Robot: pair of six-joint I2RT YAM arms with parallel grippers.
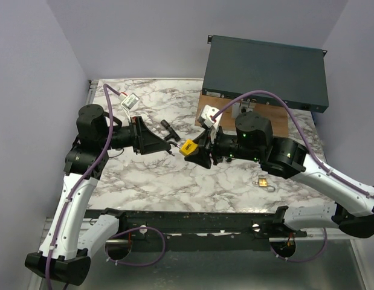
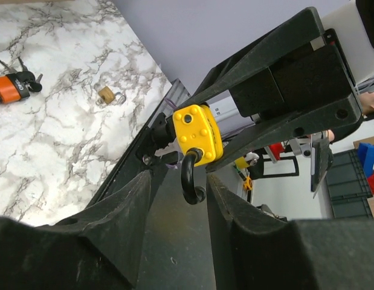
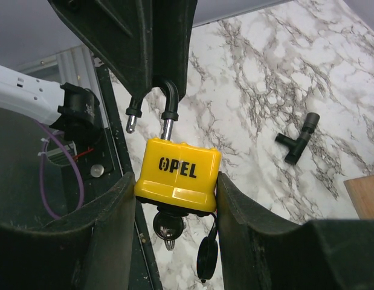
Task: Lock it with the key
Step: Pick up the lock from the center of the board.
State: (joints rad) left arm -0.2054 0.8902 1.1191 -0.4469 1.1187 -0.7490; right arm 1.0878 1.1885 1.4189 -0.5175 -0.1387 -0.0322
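Note:
A yellow padlock [image 1: 188, 147] marked OPEL is held above the marble table [image 1: 156, 181] between the two arms. My right gripper [image 1: 196, 151] is shut on the padlock's body [image 3: 177, 175]. A key [image 3: 168, 225] sits in its underside, and a black cap [image 3: 206, 263] hangs beside the key. The black shackle [image 3: 168, 115] is open, with one end free. My left gripper [image 1: 172, 151] is open, and its fingers straddle the shackle [image 2: 190, 175]. The shackle lies close to one finger [image 2: 226, 199], with a gap to the other. The padlock also shows in the left wrist view [image 2: 199, 134].
A small brass padlock [image 1: 263, 181] lies on the table near the right arm. A black T-shaped piece [image 1: 170, 130] lies at the middle back. A dark box [image 1: 265, 72] on a wooden board [image 1: 277, 118] stands at the back right. An orange padlock with keys [image 2: 11, 87] shows in the left wrist view.

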